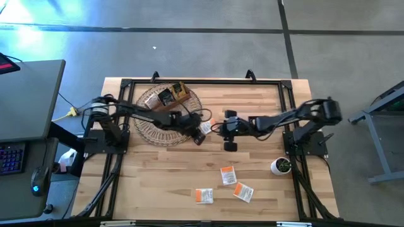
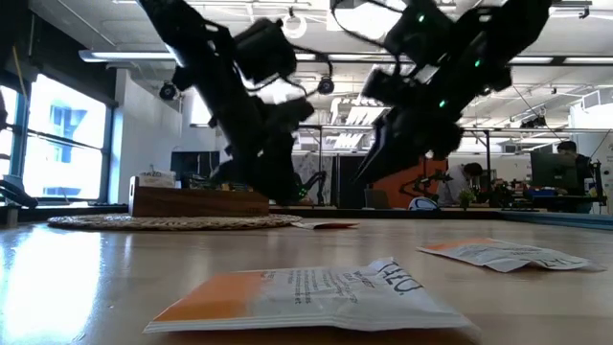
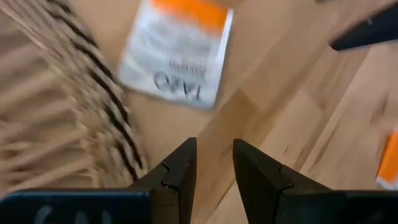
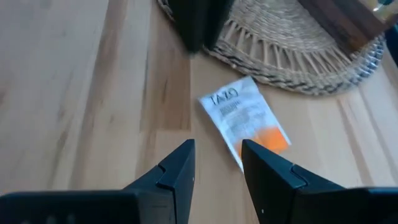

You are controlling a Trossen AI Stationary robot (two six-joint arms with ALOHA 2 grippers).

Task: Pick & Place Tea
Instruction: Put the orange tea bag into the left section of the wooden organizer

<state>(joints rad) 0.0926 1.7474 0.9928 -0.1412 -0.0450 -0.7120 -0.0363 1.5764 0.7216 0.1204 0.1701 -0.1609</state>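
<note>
nearest the low camera: a white-and-orange sachet [image 2: 306, 292] flat on the wooden table [image 1: 151, 183], with a second one [image 2: 503, 254] off to its side.

largest first: woven round mat [image 1: 165, 107] under the left arm, bearing the brown wooden divided box [image 1: 172, 94]; something dark with a pale label shows in one compartment, possibly a sachet (too small to tell), other compartments not readable from above. small white pot [image 1: 281, 166] with a plant near the right arm's base, well apart from the work.

left gripper [image 1: 199, 139] just off the mat's rim, fingers [image 3: 180, 171] parted with a narrow gap and nothing between them. right gripper [image 1: 228, 132] facing it from the other side, fingers [image 4: 177, 171] likewise parted and empty. one white-and-orange sachet [image 1: 206, 127] lying on bare wood between the two grippers, just ahead of both sets of fingertips and just beside the mat's edge, touched by neither.

three more sachets [image 1: 228, 176] loose on the table, well away from the right gripper toward the table's front edge.

progress, as a judgement: early to middle. four sachets plainly still out on the table, none in hand, box contents mostly unreadable. likely next: one gripper closing on the sachet between them, then a carry to the box.
</note>
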